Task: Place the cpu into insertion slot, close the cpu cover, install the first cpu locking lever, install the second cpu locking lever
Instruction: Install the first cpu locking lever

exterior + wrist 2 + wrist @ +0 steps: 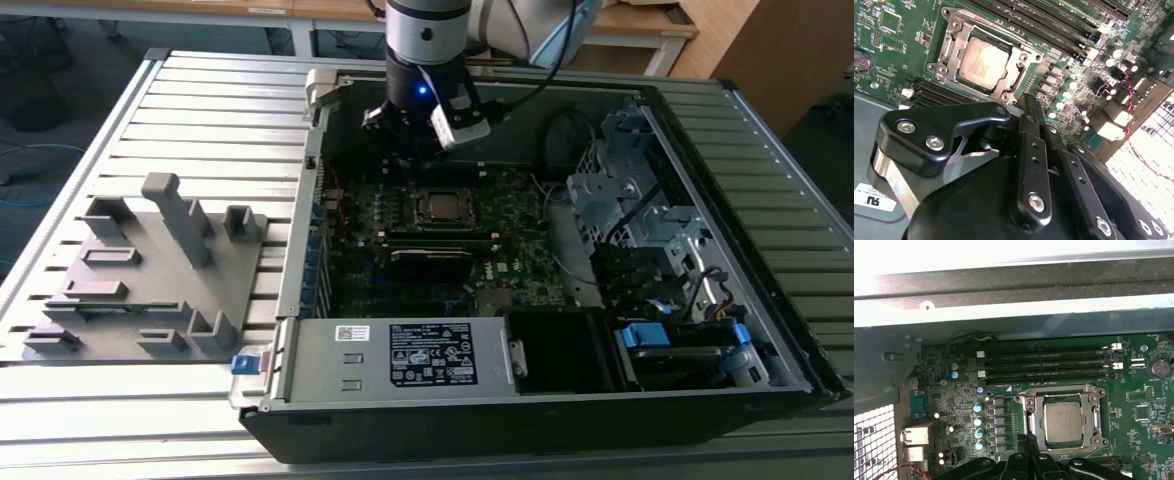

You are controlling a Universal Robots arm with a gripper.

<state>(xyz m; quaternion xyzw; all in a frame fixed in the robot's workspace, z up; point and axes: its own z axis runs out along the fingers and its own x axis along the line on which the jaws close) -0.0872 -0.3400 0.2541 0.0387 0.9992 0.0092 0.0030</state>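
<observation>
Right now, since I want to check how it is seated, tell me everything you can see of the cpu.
The cpu is a small, flat, square chip with a dull silvery-grey metal face bearing faint print. It lies level and face up in the insertion slot on the green motherboard, beside the long memory slots. The cpu cover, a thin silvery frame, lies flat around its edges. Nothing else touches it.

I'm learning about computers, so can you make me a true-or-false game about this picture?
The silver chip lies inside the metal frame. True.
The tool is carrying the chip. False: the chip lies on the green board, the tool close to the frame.
The computer case sits on carpet. False: it sits on a slatted metal table.
A grey plastic stand lies on the table, at the exterior view's left of the case. True.
</observation>
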